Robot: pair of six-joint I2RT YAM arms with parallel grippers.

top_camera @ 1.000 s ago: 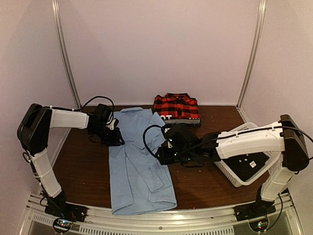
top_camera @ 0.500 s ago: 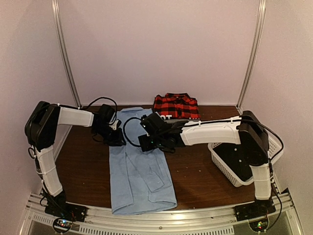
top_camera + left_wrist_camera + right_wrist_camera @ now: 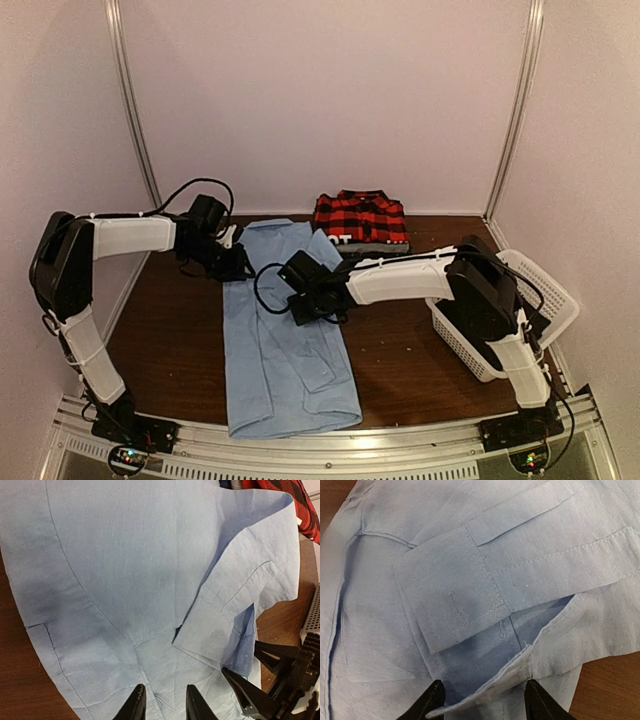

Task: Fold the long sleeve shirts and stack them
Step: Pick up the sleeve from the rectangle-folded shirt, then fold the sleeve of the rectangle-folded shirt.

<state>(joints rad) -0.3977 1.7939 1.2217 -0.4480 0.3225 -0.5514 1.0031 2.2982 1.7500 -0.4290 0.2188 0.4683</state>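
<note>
Top external view: the plaid shirt [image 3: 360,220] lies folded beyond the right pincer [image 3: 487,702]. Under both pincers the blue shirt [image 3: 285,340] sprawls, one sleeve tucked in, with final folds and stacking left. The right pincer gapes around a cloth edge. Whether the left pincer [image 3: 166,707] grips cloth, I cannot tell.

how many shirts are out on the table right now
2. The light blue shirt lies spread out lengthwise, left of centre. The red-and-black plaid shirt sits folded at the back. A dark layer under the plaid one may be another garment; I cannot tell.
</note>
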